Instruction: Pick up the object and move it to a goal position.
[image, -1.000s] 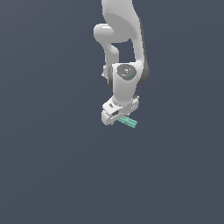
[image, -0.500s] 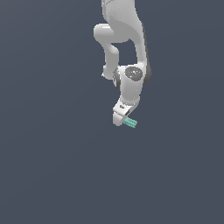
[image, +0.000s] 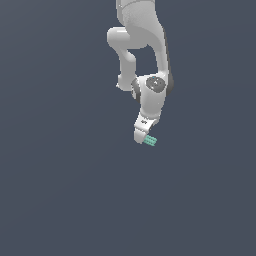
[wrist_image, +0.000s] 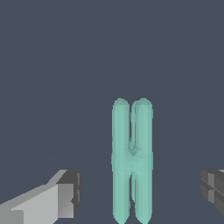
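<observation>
The object (wrist_image: 132, 162) is a small mint-green piece of parallel rods joined in the middle. In the wrist view it lies lengthwise between my two fingers, with a gap on each side. The gripper (wrist_image: 140, 192) is open; one finger (wrist_image: 65, 194) is white and grey, and only the edge of the other shows. In the exterior view the white gripper (image: 144, 138) points down at the end of the arm, with the object (image: 151, 141) right at its tip on the exterior view's right. I cannot tell whether the gripper touches it.
The ground is a plain dark grey-blue surface (image: 60, 190) with nothing else on it. The white arm (image: 150, 90) comes down from the top of the exterior view.
The wrist has turned and the gripper has swung to the exterior view's right and slightly lower, closer over the object. The object has stayed in place.
</observation>
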